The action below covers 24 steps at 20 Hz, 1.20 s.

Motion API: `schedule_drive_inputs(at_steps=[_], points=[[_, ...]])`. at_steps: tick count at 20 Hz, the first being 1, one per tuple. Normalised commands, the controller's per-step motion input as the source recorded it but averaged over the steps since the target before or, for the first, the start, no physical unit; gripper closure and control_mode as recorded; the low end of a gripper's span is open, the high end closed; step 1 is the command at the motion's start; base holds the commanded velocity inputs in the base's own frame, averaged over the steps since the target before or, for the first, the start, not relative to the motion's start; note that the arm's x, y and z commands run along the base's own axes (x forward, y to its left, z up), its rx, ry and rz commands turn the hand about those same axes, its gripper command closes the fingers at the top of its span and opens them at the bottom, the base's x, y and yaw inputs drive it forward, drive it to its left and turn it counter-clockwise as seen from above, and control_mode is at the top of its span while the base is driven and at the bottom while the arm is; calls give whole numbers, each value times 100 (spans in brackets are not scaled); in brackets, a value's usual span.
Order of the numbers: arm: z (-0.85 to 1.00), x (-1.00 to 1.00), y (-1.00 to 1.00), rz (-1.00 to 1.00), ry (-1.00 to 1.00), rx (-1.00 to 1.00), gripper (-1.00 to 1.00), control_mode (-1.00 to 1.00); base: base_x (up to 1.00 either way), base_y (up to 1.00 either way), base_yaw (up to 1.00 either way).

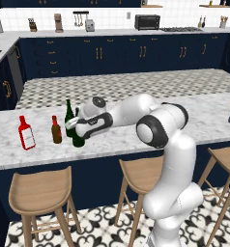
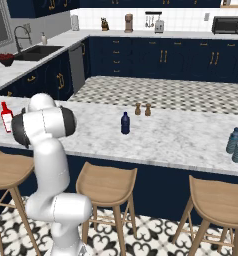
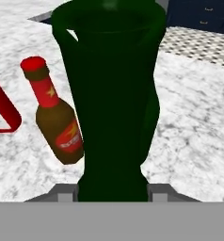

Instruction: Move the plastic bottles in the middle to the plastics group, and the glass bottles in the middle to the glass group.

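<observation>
I am holding the gripper [image 1: 74,124] with fingers clamped on a green bottle [image 3: 109,103] beside the brown bottle [image 1: 56,130]; the navy bottle [image 2: 125,123] is standing mid-counter [image 2: 181,140].

The two wine bottles [image 1: 69,116] are dark green. The flat bottle [image 1: 26,133] is red with a white label. The small bottle [image 3: 57,120] is brown with a red cap and a red label. The small bottle on the counter [image 2: 125,123] is navy blue. The counter [image 1: 194,125] is white-grey marble. The stools [image 1: 39,193] are light wood.
</observation>
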Motion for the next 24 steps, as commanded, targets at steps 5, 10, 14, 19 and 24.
schedule_drive_inputs(at_steps=[5,10,14,19,24], points=[[-47,0,6,0,0,-4,100,-100,0,0,0],[-14,10,3,0,-1,0,100,-100,0,0,0],[0,0,0,0,0,0,100,-100,0,0,0],[-11,11,0,0,-4,1,100,-100,0,0,0],[-8,5,0,0,-4,1,100,-100,0,0,0]])
